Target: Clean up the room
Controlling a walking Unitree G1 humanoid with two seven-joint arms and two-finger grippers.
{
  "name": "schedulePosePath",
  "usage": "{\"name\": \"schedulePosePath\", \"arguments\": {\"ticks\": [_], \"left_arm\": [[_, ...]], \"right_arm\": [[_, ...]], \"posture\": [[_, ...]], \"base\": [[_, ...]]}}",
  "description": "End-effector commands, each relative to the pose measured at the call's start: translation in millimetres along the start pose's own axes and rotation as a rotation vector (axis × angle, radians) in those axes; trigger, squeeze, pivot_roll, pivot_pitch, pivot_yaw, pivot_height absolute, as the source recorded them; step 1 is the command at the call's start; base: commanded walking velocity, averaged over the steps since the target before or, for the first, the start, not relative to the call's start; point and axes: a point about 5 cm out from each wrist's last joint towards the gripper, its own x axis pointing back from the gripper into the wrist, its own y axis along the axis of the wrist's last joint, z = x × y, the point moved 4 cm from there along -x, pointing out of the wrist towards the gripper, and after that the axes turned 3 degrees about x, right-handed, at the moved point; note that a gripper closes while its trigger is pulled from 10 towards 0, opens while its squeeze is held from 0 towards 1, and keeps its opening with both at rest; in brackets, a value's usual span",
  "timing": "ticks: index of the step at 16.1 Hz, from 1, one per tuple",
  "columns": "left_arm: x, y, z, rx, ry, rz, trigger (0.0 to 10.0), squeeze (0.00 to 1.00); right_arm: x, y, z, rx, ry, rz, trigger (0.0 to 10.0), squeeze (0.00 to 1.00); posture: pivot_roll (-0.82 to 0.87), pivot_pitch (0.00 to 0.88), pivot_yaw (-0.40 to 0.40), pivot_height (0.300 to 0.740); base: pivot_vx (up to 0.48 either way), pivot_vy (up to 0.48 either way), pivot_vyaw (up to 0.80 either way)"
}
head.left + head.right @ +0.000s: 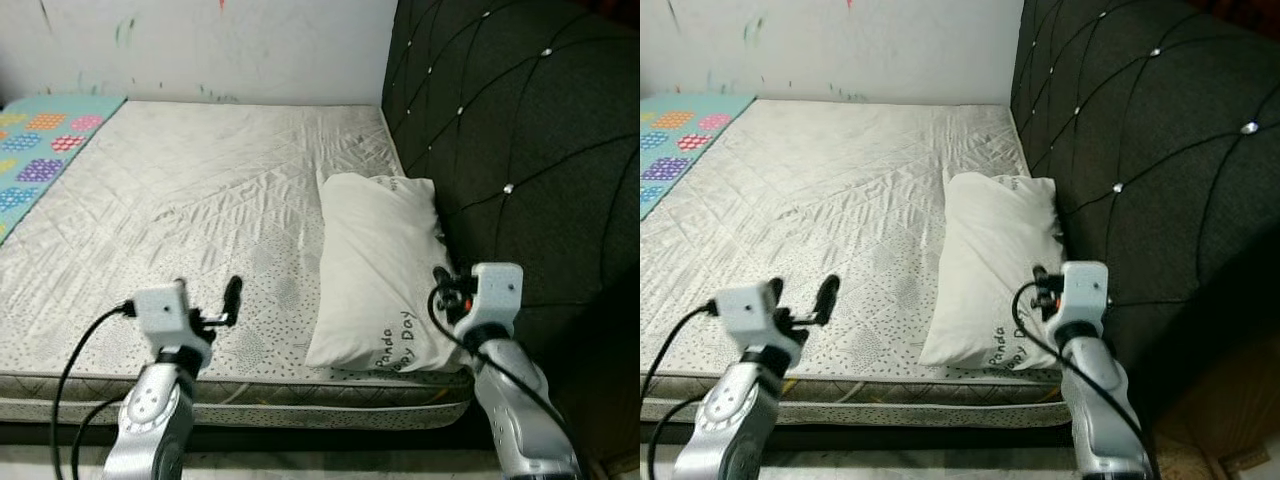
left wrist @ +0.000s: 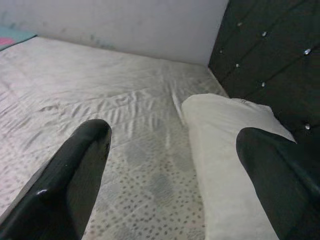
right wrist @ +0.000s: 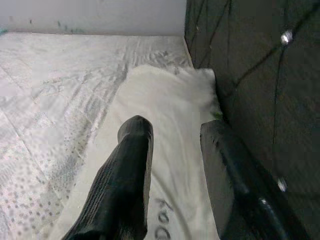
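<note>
The pillow (image 1: 377,268) lies neatly on the bed (image 1: 200,200), both claws released, left (image 1: 205,305) and right (image 3: 172,165), so little looks left.

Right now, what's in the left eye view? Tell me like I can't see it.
A white pillow lies on a bare quilted mattress against a dark tufted headboard. The left pincer hovers open over the mattress; the right pincer is at the pillow's near corner.
</note>
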Motion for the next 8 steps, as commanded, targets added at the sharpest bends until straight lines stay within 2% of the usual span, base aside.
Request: {"name": "schedulePosePath", "arguments": {"ticks": [1, 2, 4, 8], "left_arm": [[-3.6, -0.6, 3.2, 0.035, 0.025, 0.003, 10.0, 0.00], [-5.0, -0.9, 0.0, 0.066, 0.029, 0.007, 10.0, 0.00], [-6.0, -2.2, -8.2, 0.075, 0.021, 0.007, 10.0, 0.00], [-12.2, 0.8, -6.6, 0.079, 0.028, -0.005, 10.0, 0.00]], "right_arm": [[1.4, 6.2, -4.2, 0.004, -0.013, -0.014, 10.0, 0.00], [1.1, 11.0, -7.4, 0.025, -0.012, -0.023, 10.0, 0.00], [-3.8, 18.0, -12.3, 0.063, 0.010, -0.037, 10.0, 0.00], [-10.5, 24.6, -17.0, 0.072, 0.009, -0.047, 10.0, 0.00]], "posture": [[-0.20, 0.000, 0.013, 0.740], [-0.21, 0.000, 0.005, 0.740], [-0.21, 0.000, -0.002, 0.740], [-0.21, 0.000, -0.014, 0.740]], "base": [[0.000, 0.480, 0.00], [0.000, 0.480, 0.00], [0.000, 0.480, 0.00], [0.000, 0.480, 0.00]]}}
